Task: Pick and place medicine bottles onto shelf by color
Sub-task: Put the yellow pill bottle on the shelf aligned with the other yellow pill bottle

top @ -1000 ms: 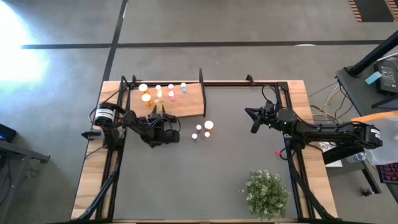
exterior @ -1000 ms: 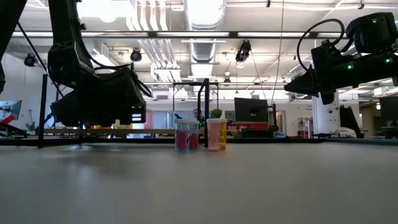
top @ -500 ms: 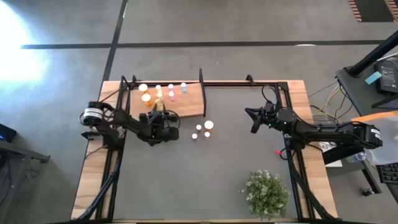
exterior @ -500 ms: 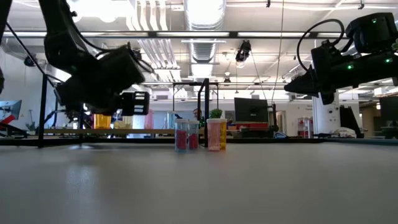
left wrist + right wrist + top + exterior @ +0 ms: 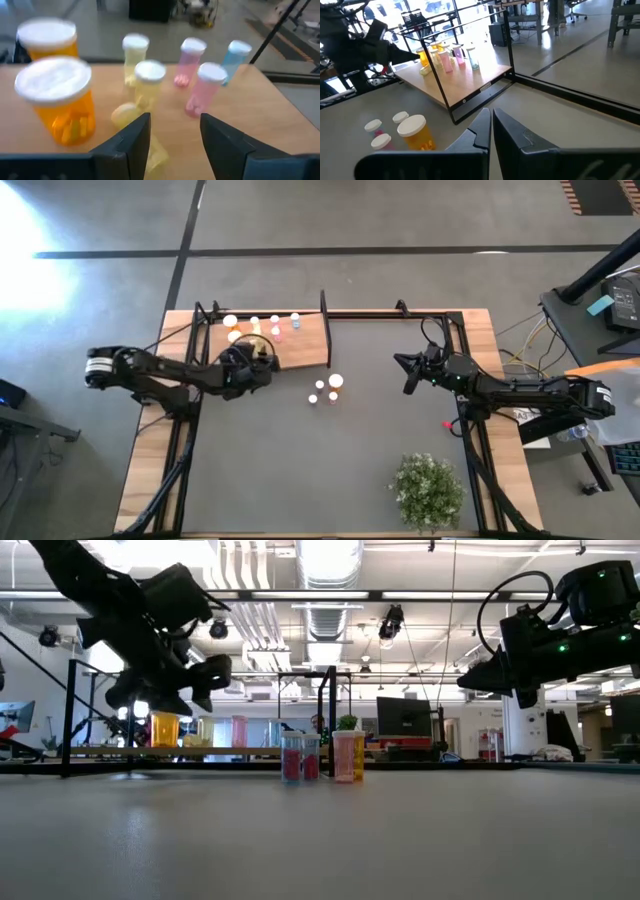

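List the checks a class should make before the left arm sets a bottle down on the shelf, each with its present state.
1. Left pincer holds the yellow bottle: not ok, it lies on the shelf beyond the open fingers.
2. That bottle is upright: not ok, it lies on its side.
3. Pincer is over the shelf: ok.
4. Matching group is there to join: ok, two standing yellow bottles are beside the pink ones.
5. Right pincer is out of the way: ok, shut, above the table's right side.
6. All bottles are sorted: not ok, four bottles stand on the mat.
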{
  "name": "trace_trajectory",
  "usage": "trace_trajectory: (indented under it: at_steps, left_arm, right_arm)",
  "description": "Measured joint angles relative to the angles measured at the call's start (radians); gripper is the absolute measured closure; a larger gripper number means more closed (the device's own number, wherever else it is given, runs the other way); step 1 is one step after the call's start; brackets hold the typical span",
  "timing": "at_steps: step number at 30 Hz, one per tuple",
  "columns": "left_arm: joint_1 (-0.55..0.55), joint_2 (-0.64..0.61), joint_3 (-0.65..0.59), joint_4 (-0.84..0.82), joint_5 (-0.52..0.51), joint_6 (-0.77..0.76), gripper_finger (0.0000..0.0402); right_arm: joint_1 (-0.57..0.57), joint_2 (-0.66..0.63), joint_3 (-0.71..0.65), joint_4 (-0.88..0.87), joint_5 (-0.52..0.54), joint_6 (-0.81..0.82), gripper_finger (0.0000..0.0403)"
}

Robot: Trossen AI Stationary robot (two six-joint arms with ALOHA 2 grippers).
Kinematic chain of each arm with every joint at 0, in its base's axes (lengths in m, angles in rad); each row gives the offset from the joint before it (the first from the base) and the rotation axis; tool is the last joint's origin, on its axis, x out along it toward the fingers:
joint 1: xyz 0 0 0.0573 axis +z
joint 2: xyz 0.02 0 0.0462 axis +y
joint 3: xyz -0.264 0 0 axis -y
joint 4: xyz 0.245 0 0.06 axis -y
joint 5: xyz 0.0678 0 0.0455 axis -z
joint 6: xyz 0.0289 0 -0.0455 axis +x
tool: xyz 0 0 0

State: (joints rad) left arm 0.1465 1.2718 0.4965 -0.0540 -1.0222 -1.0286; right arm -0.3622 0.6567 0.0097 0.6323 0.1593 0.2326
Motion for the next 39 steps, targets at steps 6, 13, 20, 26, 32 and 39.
trace_trajectory:
  at_steps: [6,13,20,26,32,39]
  left_arm:
    - [0.059,-0.082,0.0,-0.093,0.182,-0.092,0.0246]
    - [0.097,-0.084,0.003,-0.172,0.272,-0.195,0.0246]
    - [0.122,-0.046,0.024,-0.208,0.315,-0.25,0.0246]
    - [0.152,-0.018,0.039,-0.192,0.314,-0.253,0.0246]
    - [0.181,0.029,0.048,-0.193,0.314,-0.302,0.0246]
    - [0.205,0.097,0.086,-0.199,0.305,-0.354,0.0246]
  right_arm:
    - [0.0,0.0,0.0,0.0,0.0,0.0,0.0394]
    - [0.0,0.0,0.0,0.0,0.0,0.0,0.0394]
    - [0.0,0.0,0.0,0.0,0.0,0.0,0.0394]
    - [0.0,0.0,0.0,0.0,0.0,0.0,0.0394]
    - [0.0,0.0,0.0,0.0,0.0,0.0,0.0394]
    - [0.0,0.0,0.0,0.0,0.0,0.0,0.0394]
